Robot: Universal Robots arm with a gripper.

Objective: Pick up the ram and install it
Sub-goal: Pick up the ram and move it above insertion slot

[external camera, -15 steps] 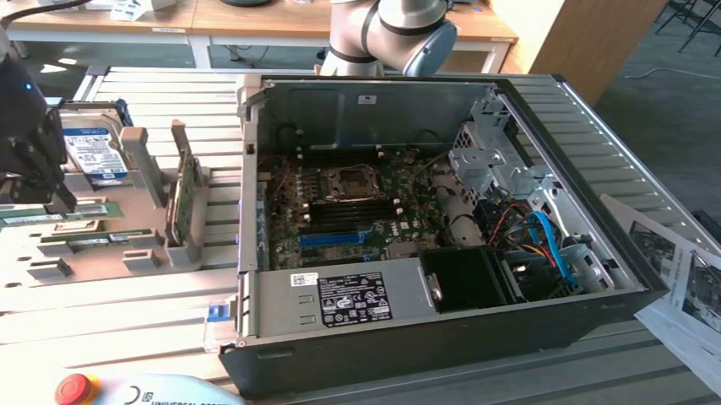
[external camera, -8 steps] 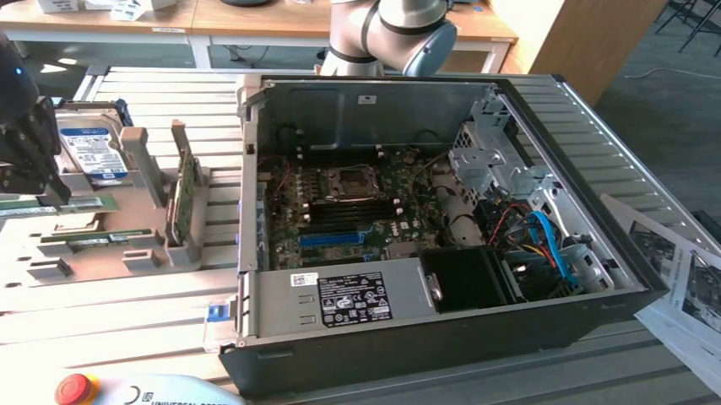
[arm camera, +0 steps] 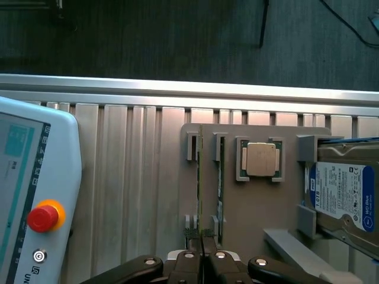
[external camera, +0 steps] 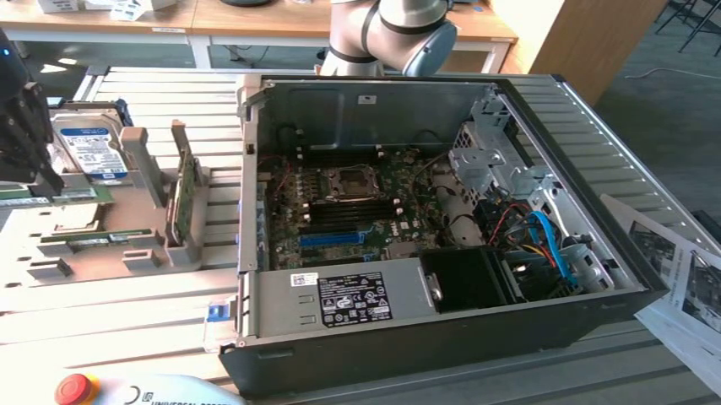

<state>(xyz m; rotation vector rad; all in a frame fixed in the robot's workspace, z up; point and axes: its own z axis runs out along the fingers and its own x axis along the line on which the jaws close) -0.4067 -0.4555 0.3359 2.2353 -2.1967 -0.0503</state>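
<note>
The ram [arm camera: 200,189] is a thin green stick held on edge above the grey holder [arm camera: 260,219]. A second stick like it [arm camera: 220,189] stands one slot over. My gripper [arm camera: 203,257] is shut on the middle of the first stick, its two black fingers [arm camera: 188,263] pressed together on the top edge. In the exterior view the gripper [external camera: 46,179] hangs at the far left over the holder [external camera: 124,253], with the green ram [external camera: 73,194] just beneath it. The stick has risen out of its slot.
An open computer case [external camera: 451,337] sits at centre, its motherboard [external camera: 338,198] showing a blue slot [external camera: 336,239]. The holder also carries a hard drive [external camera: 90,143], a processor chip [arm camera: 260,160] and a broader green card [external camera: 181,198] on edge. A teach pendant [arm camera: 29,195] lies alongside.
</note>
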